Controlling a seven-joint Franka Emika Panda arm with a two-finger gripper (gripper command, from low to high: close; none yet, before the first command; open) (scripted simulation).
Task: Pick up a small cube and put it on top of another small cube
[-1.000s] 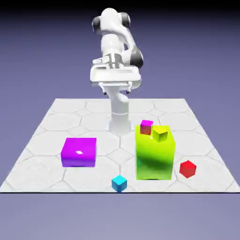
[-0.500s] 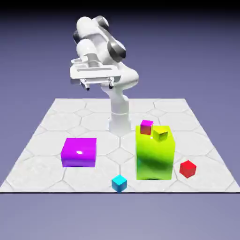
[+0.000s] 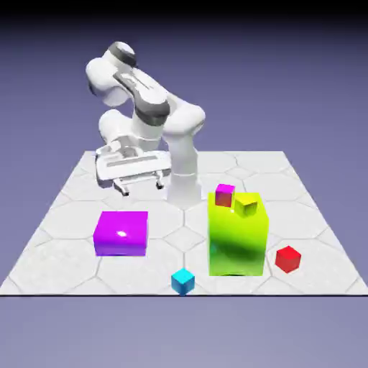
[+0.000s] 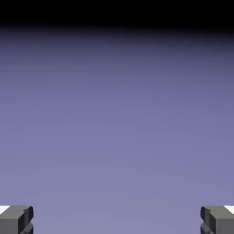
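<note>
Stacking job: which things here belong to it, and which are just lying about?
Job: cyan cube, red cube, open gripper.
Lying about: purple block, lime block with a magenta cube and a yellow cube on top.

overall: pretty evenly lit, clean render, no blur or noise anywhere
backdrop: blue-violet gradient, fades to near black along the top edge in both views
tabletop (image 3: 86, 187): bright and pale, barely any cast shadows on it
purple block (image 3: 121, 233): small white glare spot on its front face
lime block (image 3: 237, 237): glossy, with a dark smudgy reflection low on its front
hand view: the gradient plus the two gripper fingers in the bottom corners, crisp at the edges, no distortion
</note>
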